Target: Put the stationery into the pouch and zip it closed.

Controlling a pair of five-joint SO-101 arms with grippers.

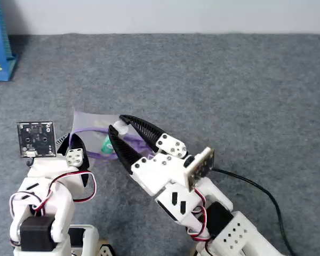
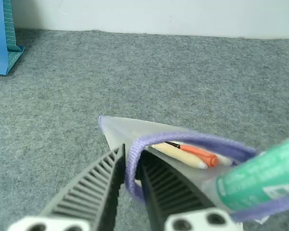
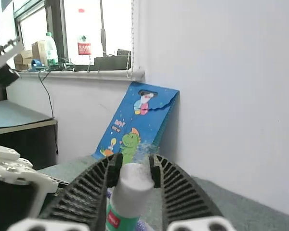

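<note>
— Leftmost?
— The left gripper (image 2: 130, 156) pinches the purple rim of the pouch (image 2: 135, 132), which hangs above the grey table (image 1: 229, 80), pens (image 2: 192, 153) inside.
— And right?
— The right gripper (image 3: 135, 163) clamps a glue stick (image 3: 130, 190) at the pouch's mouth.

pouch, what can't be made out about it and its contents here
- pouch: high view, much of it covered by the right claw and left claw.
- orange pen and cream pencil: left wrist view, lengths hidden behind the pouch's purple rim.
- glue stick: right wrist view, lower body cut off by the frame edge.
</note>
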